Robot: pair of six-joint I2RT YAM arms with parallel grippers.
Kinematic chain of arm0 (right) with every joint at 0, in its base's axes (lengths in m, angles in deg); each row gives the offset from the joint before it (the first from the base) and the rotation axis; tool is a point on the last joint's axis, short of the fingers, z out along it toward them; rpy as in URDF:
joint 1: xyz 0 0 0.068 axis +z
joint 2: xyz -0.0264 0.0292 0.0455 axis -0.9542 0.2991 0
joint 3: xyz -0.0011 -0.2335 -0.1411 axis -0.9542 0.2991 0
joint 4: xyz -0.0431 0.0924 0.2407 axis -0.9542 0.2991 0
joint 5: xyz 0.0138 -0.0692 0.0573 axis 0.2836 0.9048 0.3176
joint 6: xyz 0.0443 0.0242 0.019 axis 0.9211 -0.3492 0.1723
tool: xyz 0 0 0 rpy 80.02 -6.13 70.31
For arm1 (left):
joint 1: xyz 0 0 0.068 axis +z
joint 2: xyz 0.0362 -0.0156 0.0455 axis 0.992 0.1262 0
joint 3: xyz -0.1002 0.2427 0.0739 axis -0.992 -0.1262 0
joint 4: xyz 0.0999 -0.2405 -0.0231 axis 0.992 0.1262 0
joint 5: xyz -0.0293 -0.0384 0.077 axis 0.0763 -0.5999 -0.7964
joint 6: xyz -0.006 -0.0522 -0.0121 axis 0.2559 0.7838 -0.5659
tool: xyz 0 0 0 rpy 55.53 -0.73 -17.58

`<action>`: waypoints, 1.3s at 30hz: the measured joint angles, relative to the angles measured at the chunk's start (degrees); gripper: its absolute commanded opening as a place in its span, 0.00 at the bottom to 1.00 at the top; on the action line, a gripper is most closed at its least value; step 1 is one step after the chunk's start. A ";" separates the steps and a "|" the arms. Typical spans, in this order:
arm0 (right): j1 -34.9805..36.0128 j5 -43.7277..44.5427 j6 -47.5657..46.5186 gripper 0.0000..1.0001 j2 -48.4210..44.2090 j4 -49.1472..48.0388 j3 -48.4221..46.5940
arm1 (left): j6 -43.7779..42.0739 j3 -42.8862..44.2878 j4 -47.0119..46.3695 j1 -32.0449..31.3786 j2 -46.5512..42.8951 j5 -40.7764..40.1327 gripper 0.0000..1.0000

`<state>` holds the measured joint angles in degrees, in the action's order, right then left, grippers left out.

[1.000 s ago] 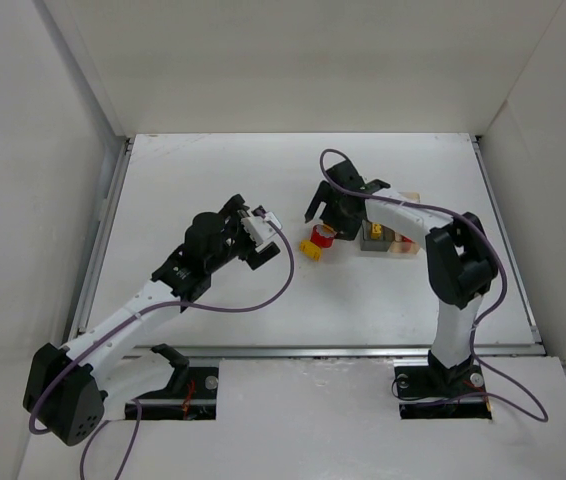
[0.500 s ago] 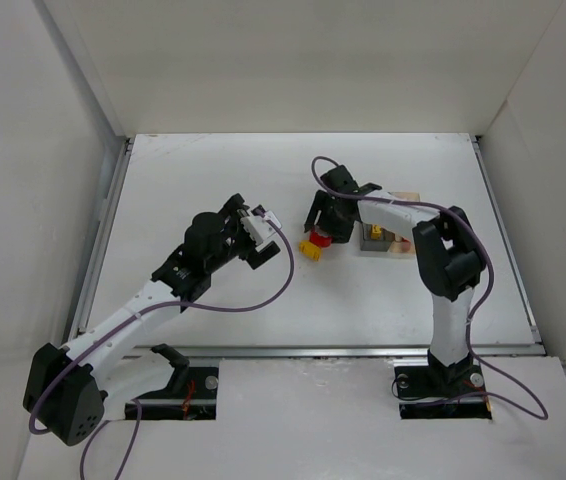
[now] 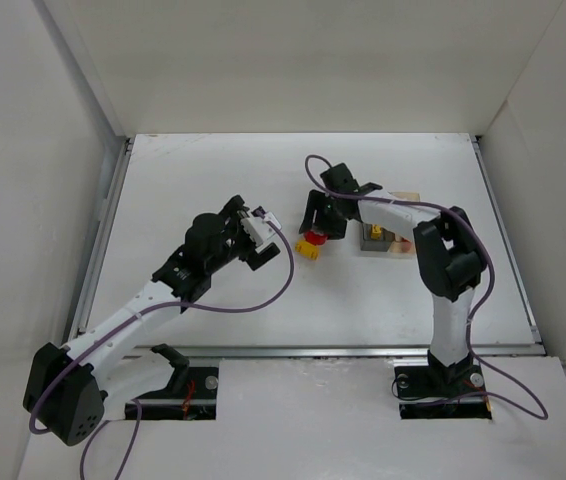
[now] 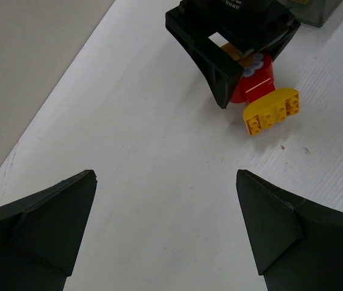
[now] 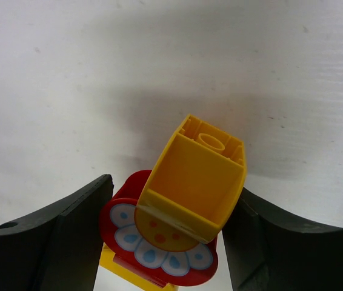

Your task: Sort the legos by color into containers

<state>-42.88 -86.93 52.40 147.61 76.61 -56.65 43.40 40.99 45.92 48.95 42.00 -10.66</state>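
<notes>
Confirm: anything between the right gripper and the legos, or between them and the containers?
Nothing visible. The right gripper straddles the legos, with the yellow brick and red flower piece between its fingers. Toward the containers lies only bare table, under the right arm itself.

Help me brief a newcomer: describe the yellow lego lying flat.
On the table, left of the containers, find the right gripper. Beside it lies the yellow lego: flat, round-ended, studs showing, unlike the red flower-printed piece next to it.

No readable text or numbers, white lettering (image 4: pixel 231 3) atop right claw (image 4: pixel 248 79) cut off, illegible
</notes>
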 measured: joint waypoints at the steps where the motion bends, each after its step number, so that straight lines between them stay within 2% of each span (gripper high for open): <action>1: 0.00 -0.44 -0.22 0.00 -0.28 -0.52 0.00 | 0.00 -0.04 0.02 0.00 0.00 0.00 1.00; 6: 0.37 -0.79 -0.37 0.00 -7.04 -4.22 0.00 | 2.29 -0.09 -1.09 0.00 0.00 -0.02 1.00; 12: 3.89 5.44 -1.88 0.00 -18.99 -10.82 -4.02 | 12.55 2.32 -3.45 0.50 0.79 0.96 1.00; 20: 5.68 12.20 -6.29 0.00 -26.58 -15.54 -7.89 | 32.06 16.74 -8.55 1.99 4.24 14.80 1.00; 27: 5.73 18.12 -8.55 0.00 -32.85 -15.65 -2.16 | 52.24 20.65 -17.27 5.44 7.43 25.40 1.00; 32: 6.19 20.59 -8.35 0.00 -37.51 -15.45 1.18 | 59.80 21.59 -19.37 5.42 12.13 28.74 0.92; 37: 7.13 22.12 -8.07 0.00 -39.32 -15.47 1.84 | 63.10 21.92 -19.67 5.42 16.50 31.01 0.81; 38: 7.19 22.21 -8.04 0.00 -39.36 -15.47 1.86 | 63.45 21.92 -19.71 5.42 16.83 31.28 0.76; 39: 7.41 22.27 -8.02 0.00 -39.39 -15.47 1.88 | 63.71 21.92 -19.74 5.44 16.96 31.58 0.76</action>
<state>-35.47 -64.66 44.38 108.22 61.13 -54.77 107.11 62.91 26.19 54.39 58.96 20.93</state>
